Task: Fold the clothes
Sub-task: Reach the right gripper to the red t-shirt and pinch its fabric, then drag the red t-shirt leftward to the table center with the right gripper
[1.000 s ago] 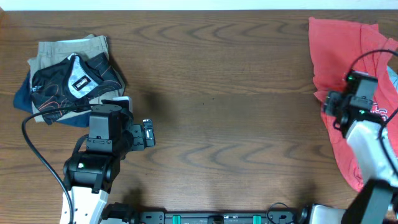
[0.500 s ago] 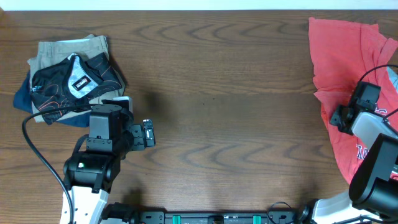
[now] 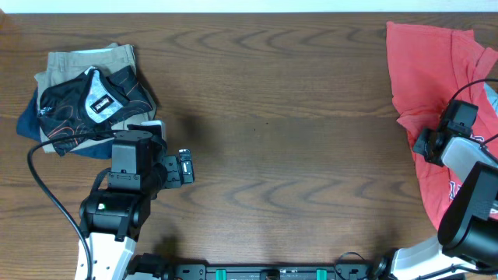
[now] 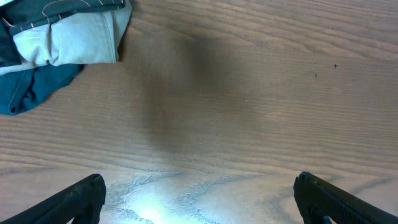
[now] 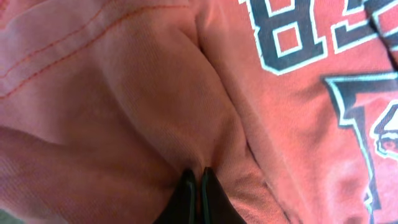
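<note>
At three o'clock on the worktop (image 3: 272,117), the red shirt (image 3: 424,70) lies crumpled, and the right gripper (image 5: 194,186) is pinched closed on a ridge of its fabric. The pinch looks thin, so the cloth may slip free once pulled. The bite may also catch two layers and drag the shirt in a bunch rather than spreading it. The left gripper (image 4: 199,208) hangs open over bare wood near nine o'clock, holding nothing, just below the pile of clothes (image 3: 85,93) at ten o'clock.

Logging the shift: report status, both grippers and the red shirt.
Left gripper open over table. Right gripper shut on red shirt, crumpled at right edge. Nothing in the way.
</note>
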You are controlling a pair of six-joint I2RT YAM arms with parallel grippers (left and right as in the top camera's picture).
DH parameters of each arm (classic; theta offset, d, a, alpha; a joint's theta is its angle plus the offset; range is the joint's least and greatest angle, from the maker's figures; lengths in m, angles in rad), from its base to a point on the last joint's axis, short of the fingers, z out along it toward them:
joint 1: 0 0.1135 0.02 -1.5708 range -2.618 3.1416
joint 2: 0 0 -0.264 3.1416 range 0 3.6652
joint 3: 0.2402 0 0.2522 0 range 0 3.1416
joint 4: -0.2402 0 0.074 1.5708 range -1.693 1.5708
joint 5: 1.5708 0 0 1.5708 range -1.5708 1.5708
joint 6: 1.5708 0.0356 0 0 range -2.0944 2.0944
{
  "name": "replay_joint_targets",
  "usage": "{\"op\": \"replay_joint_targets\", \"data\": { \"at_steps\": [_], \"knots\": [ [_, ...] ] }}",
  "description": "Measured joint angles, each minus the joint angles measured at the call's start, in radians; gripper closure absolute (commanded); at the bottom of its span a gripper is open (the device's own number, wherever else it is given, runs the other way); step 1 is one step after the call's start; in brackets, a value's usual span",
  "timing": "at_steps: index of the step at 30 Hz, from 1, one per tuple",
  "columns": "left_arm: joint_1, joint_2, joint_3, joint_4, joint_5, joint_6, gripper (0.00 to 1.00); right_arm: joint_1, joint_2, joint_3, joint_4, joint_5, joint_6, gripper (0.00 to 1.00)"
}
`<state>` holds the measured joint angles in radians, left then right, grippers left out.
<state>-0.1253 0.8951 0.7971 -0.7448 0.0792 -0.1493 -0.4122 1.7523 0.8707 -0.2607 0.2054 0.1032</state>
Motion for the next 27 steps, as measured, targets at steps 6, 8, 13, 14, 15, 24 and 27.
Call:
{"op": "replay_joint_targets", "data": {
  "at_steps": [6,8,13,14,15,24,27],
  "knots": [
    [0.0,0.0,0.0,0.0,0.0,0.0,0.02,0.0,-0.163,0.022,-0.109,-0.095,0.0,0.99],
    [0.0,0.0,0.0,0.0,0.0,0.0,0.02,0.0,-0.231,0.042,-0.14,-0.14,0.0,0.99],
    [0.0,0.0,0.0,0.0,0.0,0.0,0.02,0.009,-0.351,0.064,-0.258,-0.306,0.0,0.99],
    [0.0,0.0,0.0,0.0,0.0,0.0,0.02,0.018,-0.358,0.064,-0.282,-0.344,0.0,0.99],
    [0.0,0.0,0.0,0.0,0.0,0.0,0.02,0.029,-0.359,0.064,-0.303,-0.377,0.0,0.99],
    [0.0,0.0,0.0,0.0,0.0,0.0,0.02,0.287,-0.356,0.064,-0.345,-0.66,0.002,0.99],
    [0.0,0.0,0.0,0.0,0.0,0.0,0.02,0.402,-0.356,0.064,-0.233,-0.747,0.007,0.87]
  ]
}}
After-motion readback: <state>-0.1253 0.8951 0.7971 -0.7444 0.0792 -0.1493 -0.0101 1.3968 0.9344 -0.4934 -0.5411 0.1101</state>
